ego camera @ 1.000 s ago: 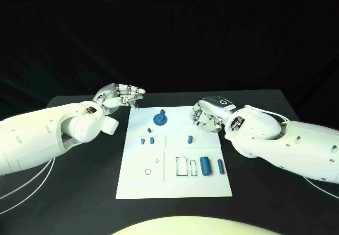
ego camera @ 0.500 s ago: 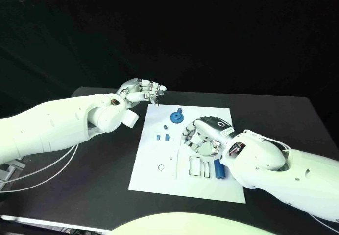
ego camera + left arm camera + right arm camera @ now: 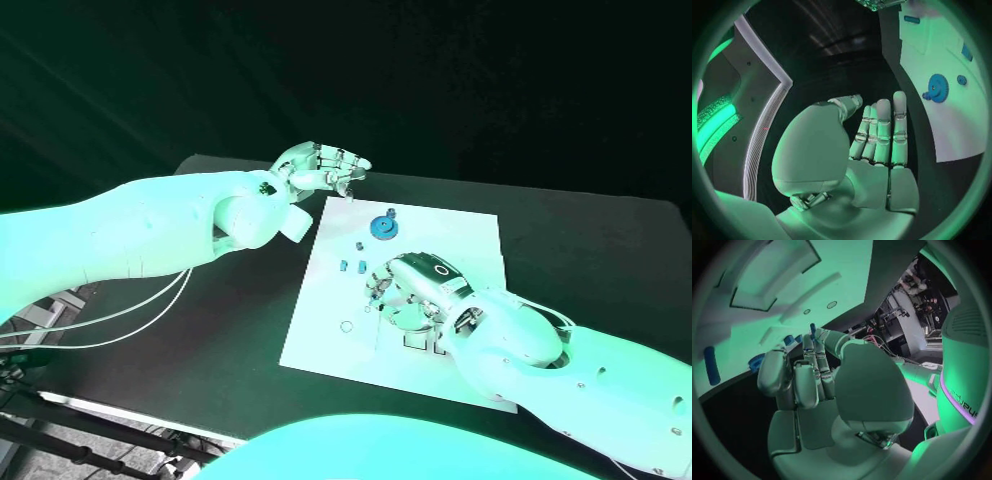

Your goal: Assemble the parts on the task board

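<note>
While one blue gear point(image 3: 382, 227) lies on the task board point(image 3: 462, 235), left hand point(image 3: 320, 168) empty, fingers together, right hand point(image 3: 408, 290) grip unclear.

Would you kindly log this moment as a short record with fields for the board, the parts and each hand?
board: white task board on the black table
parts: blue gear near the board's far end; small blue pieces just nearer than it
left hand: over the table by the board's far corner, fingers straight and together, holding nothing
right hand: over the board's middle, fingers curled; whether it holds a part cannot be told
</note>
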You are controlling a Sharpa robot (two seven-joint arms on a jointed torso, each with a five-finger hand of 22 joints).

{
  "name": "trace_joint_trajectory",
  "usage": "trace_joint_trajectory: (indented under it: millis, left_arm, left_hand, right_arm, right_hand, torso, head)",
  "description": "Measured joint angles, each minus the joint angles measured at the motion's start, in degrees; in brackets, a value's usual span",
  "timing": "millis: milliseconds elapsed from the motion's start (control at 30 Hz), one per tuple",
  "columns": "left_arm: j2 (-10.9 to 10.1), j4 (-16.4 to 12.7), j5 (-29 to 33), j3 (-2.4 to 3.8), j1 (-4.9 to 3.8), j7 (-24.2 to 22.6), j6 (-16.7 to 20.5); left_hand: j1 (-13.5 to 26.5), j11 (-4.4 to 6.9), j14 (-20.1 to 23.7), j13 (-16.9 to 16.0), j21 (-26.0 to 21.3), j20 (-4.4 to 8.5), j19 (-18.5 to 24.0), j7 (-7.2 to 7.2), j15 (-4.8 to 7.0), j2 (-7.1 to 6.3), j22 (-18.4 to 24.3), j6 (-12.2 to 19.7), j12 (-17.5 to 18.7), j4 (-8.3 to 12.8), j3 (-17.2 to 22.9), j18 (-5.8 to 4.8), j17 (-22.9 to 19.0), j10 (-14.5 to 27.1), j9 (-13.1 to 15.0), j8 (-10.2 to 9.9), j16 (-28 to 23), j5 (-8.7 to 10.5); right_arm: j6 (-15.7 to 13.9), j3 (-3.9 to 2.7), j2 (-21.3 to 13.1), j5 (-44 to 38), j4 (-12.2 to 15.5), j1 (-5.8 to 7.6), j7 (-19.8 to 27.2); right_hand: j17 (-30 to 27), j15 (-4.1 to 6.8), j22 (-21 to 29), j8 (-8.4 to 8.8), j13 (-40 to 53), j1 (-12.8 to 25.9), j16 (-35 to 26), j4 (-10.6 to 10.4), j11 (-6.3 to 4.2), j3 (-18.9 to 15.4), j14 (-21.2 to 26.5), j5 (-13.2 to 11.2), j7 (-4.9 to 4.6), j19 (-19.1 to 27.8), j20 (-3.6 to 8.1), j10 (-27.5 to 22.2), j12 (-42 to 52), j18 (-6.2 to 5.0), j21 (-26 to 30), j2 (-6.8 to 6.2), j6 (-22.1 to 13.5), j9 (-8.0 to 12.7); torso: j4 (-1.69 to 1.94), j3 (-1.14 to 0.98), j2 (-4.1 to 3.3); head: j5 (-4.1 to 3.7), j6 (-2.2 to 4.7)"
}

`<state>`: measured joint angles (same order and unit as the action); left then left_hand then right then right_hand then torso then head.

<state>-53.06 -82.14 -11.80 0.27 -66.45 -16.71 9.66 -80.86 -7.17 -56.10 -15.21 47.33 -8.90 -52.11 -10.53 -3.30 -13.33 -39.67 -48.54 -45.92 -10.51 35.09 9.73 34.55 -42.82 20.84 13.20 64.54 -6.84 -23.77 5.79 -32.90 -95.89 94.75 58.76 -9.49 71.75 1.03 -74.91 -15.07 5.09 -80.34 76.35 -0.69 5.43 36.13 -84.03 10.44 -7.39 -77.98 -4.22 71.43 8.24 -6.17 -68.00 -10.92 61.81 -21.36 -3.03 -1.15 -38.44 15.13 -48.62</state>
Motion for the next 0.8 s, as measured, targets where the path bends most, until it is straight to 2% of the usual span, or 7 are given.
trace_joint_trajectory:
  millis: [800]
  left_arm:
    - [0.5, 0.4, 0.5, -0.01, 0.02, 0.1, 0.1]
  left_hand:
    - [0.0, 0.0, 0.0, 0.1, 0.0, 0.0, 0.0, 0.0, 0.0, 0.0, 0.0, 0.0, 0.0, 0.0, 0.0, 0.0, 0.0, 0.0, 0.0, 0.0, 0.0, 0.0]
  right_arm:
    - [-0.1, 0.31, 2.5, -1.5, -3.7, -1.15, -0.2]
  right_hand:
    - [0.0, 0.0, 0.0, 0.0, 0.0, 0.0, 0.0, 0.1, 0.0, 0.0, 0.0, 0.3, 0.0, 0.0, 0.0, 0.0, 0.1, 0.0, 0.0, 0.0, 0.0, -0.1]
  torso:
    - [0.01, 0.1, -0.02]
  head:
    - [0.7, -0.73]
